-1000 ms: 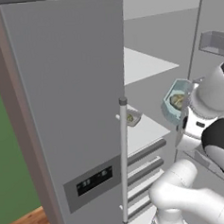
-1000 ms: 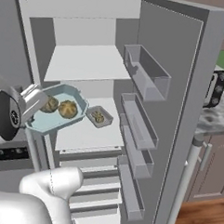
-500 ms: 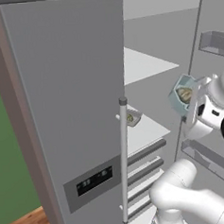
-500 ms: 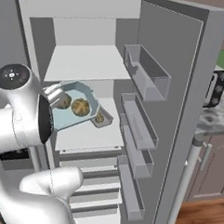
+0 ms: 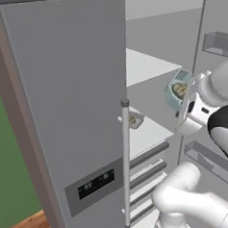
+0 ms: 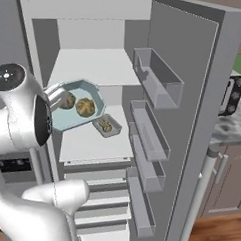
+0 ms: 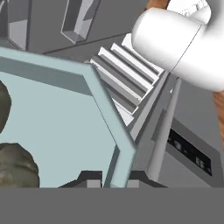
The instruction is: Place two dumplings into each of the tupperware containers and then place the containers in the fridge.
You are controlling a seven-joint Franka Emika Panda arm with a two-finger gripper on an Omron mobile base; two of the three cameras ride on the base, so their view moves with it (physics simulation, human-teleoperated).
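My gripper (image 7: 114, 179) is shut on the rim of the pale blue-green tupperware container (image 6: 75, 121), holding it tilted in the air in front of the open fridge (image 6: 189, 96). Two dumplings (image 6: 85, 106) lie inside it, seen close up as lumpy dumplings (image 7: 15, 165) by the tub's wall (image 7: 100, 94). The grey tupperware container (image 6: 106, 126) sits on the white middle shelf (image 6: 91, 146) with dumplings in it, just right of the held tub. From the left, the held tub (image 5: 179, 89) hangs to the right of the grey tub (image 5: 134, 119), with my gripper (image 5: 190, 92) at its right edge.
The fridge's left door (image 5: 66, 90) is closed, with a long bar handle (image 5: 125, 163) and a dark display panel (image 5: 94, 185). The right door stands open with several grey bins (image 6: 155, 74). White drawers (image 6: 106, 197) lie below the shelf. A wood floor (image 6: 216, 232) shows at the right.
The held tub has drifted a little up and toward the shelf with the grey tub. The arm's wrist and upper links have swung around. The grey tub has stayed put.
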